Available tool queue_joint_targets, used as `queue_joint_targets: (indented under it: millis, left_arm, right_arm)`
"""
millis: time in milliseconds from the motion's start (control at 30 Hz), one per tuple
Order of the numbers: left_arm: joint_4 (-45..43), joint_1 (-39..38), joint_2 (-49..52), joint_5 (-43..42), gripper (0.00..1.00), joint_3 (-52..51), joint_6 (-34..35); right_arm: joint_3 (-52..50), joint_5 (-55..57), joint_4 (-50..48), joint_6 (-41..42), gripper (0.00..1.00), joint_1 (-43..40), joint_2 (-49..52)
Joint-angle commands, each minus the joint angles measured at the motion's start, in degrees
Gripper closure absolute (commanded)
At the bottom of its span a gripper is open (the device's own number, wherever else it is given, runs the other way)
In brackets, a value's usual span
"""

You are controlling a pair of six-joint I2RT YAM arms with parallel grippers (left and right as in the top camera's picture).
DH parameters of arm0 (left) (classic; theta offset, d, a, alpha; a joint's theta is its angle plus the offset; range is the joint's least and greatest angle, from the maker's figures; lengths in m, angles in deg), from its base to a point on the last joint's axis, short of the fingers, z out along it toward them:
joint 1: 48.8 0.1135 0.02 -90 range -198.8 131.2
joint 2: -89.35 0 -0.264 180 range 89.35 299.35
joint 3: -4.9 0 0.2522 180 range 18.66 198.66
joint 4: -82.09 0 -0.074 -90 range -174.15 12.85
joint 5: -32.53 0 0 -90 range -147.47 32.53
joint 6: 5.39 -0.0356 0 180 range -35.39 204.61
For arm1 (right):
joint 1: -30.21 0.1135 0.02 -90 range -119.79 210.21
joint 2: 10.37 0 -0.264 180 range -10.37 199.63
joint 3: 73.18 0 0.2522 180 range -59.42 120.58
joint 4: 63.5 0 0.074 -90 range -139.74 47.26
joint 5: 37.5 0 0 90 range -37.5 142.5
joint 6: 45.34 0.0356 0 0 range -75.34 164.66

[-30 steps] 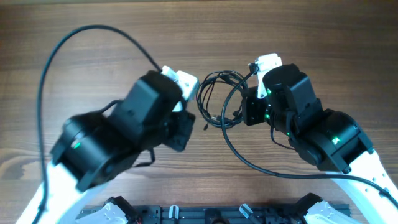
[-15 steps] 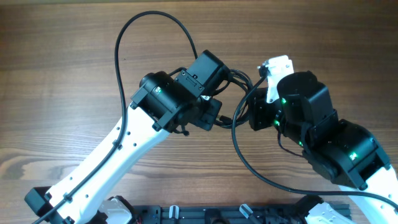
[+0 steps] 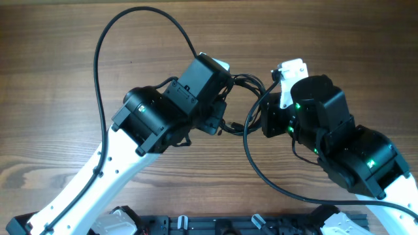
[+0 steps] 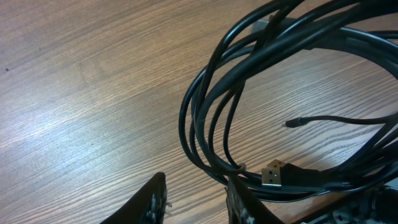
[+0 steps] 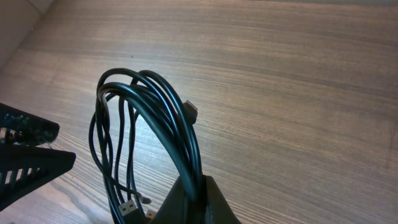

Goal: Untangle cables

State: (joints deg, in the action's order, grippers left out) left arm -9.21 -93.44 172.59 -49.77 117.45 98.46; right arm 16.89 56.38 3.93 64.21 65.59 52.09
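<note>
The cables are thin black cords in one tangled coil at the table's middle. In the right wrist view the coil stands up from my right gripper, which is shut on a bundle of its strands; silvery USB plugs hang at the bottom left. My right gripper also shows overhead. My left gripper is open, well above the wood. Its right finger touches the coil's near loops, with nothing between the jaws. A USB plug lies just right of that finger. Overhead, the left gripper is at the coil's left edge.
Each arm trails a thick black wire of its own: the left one arches over the far-left table and the right one loops toward the front. The wooden table surrounds the coil. A black rail runs along the front edge.
My left arm has swung in from the front left to the coil's left side, then shifted slightly left. The right gripper has kept its hold on the coil and barely moved.
</note>
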Motion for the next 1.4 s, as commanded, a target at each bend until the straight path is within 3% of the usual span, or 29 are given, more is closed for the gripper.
queue_joint_targets:
  millis: [0, 733, 833, 1000, 1033, 1233, 1367]
  left_arm:
    - [-1.1, -0.1, 0.2, 3.4, 0.67, 0.4, 0.3]
    - [-6.0, 4.3, 3.9, -5.6, 0.69, -4.3, -0.1]
    - [-6.1, 4.3, 3.9, -5.8, 0.80, -4.3, -0.1]
    - [-6.3, 4.3, 3.9, -5.8, 0.87, -4.3, -0.1]
    - [-6.3, 4.3, 3.9, -5.8, 0.96, -4.3, -0.1]
    - [-5.8, 4.3, 2.4, -5.7, 0.96, -4.3, -0.2]
    - [-5.5, 4.3, -5.3, -6.4, 0.96, -4.3, 0.1]
  right_arm:
    - [0.5, -0.9, 0.0, -0.5, 0.96, -0.1, -0.4]
    - [0.5, -1.7, 1.0, -0.1, 0.96, -0.1, -0.8]
    - [0.5, -1.7, 1.0, -0.1, 0.96, -0.1, -0.8]
    - [0.5, -1.7, 1.0, 0.0, 0.96, -0.1, -0.8]
    - [0.5, -1.7, 1.0, 0.0, 0.96, -0.1, -0.8]
    - [0.5, -1.2, 1.1, -0.1, 0.96, -0.1, -0.7]
    - [0.5, 1.5, 1.3, -0.3, 0.96, -0.1, -0.7]
